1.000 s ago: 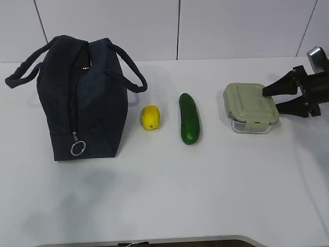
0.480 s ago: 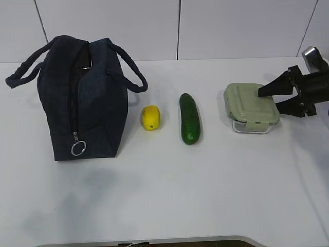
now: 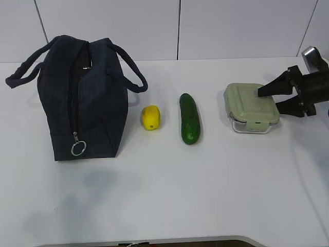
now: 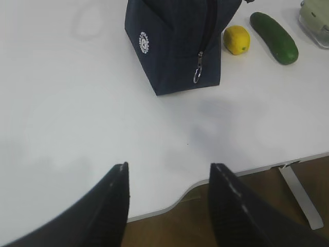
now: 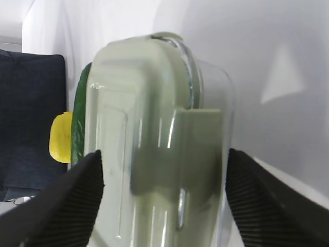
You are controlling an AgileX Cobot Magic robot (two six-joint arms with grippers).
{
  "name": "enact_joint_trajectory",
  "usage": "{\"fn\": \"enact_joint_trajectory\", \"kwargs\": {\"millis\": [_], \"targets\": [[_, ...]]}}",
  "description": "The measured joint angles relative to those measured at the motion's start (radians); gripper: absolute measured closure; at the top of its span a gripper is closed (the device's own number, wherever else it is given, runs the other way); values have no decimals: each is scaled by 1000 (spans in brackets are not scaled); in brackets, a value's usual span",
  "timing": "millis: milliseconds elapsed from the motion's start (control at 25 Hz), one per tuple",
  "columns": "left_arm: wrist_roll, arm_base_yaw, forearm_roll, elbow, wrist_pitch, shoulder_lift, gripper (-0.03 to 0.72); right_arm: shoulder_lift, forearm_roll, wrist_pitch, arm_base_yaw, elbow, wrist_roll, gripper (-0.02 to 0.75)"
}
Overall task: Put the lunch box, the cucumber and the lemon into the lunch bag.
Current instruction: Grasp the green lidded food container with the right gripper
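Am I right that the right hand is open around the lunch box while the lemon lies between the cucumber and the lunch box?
Not quite. The right hand is open around the lunch box, but the lemon lies between the lunch bag and the cucumber, not between the cucumber and the lunch box. The exterior view shows this row clearly.

Lunch box (image 5: 159, 139) — near end cut off by the right wrist frame's bottom edge, contents unreadable. Cucumber (image 5: 79, 121) and lemon (image 5: 61, 138) — mostly hidden behind it. Lunch bag (image 4: 175, 43) — left side cropped.
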Motion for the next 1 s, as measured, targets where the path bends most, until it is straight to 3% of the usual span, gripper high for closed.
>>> {"fn": "enact_joint_trajectory", "kwargs": {"millis": [680, 1000], "targets": [[0, 0, 0, 0, 0, 0, 329, 0, -25, 0, 18, 0, 2, 153], [0, 0, 0, 0, 0, 0, 329, 0, -42, 0, 18, 0, 2, 251]]}}
